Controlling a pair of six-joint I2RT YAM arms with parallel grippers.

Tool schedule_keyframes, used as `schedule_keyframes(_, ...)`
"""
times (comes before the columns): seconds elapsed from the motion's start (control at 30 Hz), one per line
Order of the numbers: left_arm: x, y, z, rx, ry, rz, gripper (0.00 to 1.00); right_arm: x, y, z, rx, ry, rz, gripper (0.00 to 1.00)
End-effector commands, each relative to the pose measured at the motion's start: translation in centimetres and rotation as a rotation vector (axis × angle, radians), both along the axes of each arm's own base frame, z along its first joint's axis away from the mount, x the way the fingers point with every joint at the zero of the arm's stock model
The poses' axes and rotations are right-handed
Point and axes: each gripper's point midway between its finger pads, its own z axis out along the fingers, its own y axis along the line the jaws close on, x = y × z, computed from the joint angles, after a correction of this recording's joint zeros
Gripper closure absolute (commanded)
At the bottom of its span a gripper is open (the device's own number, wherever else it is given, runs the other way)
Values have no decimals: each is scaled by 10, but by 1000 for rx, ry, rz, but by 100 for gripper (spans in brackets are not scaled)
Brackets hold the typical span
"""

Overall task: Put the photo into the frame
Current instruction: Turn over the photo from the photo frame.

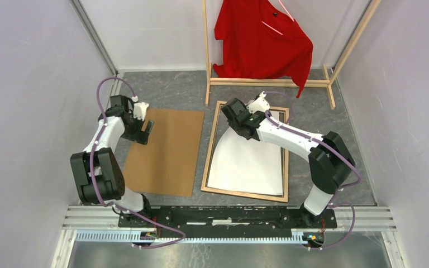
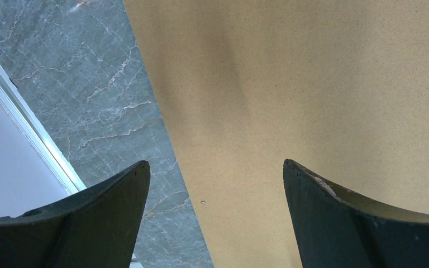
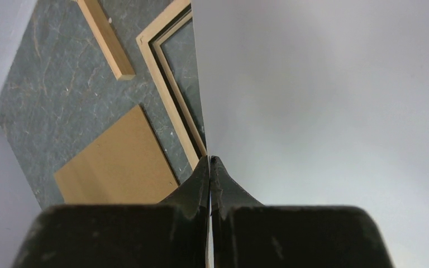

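right hand [image 3: 210, 162] pinched shut on the lifted far end of the photo [image 1: 248, 164], white back up, skewed inside the frame [image 1: 206, 167], long axes nearly aligned; left hand [image 2: 215, 162] wide open, empty, over backing board [image 1: 165, 151] left of the frame.

Grey marbled table [image 1: 173, 92], brown backing board [image 1: 165, 153] lay flat at its left, frame [image 1: 240, 194] lay wood-side up at its right, clothes rack [image 1: 268, 82] stood at the far edge.

Top camera looks down; both close wrist cameras see the brown board [image 2: 313, 84].
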Motion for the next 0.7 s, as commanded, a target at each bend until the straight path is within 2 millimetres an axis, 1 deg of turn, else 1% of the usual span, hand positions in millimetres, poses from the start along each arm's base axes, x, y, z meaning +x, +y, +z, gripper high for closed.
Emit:
schedule_keyframes(0.0,4,-5,1,-21,-25,18,6,13,-5,19,1,-74,-83,100)
schedule_keyframes(0.2,2,-6,-1,-23,-20,16,6,12,-18,19,-46,-84,-121,100)
schedule_keyframes(0.47,4,-7,0,-23,-22,12,6,7,-29,9,-107,-69,-118,100)
schedule_keyframes(0.6,4,-8,0,-23,-22,11,6,12,-21,5,-139,-67,-56,100)
schedule_keyframes(0.67,4,-9,0,-23,-21,9,5,17,-11,1,-167,-56,9,100)
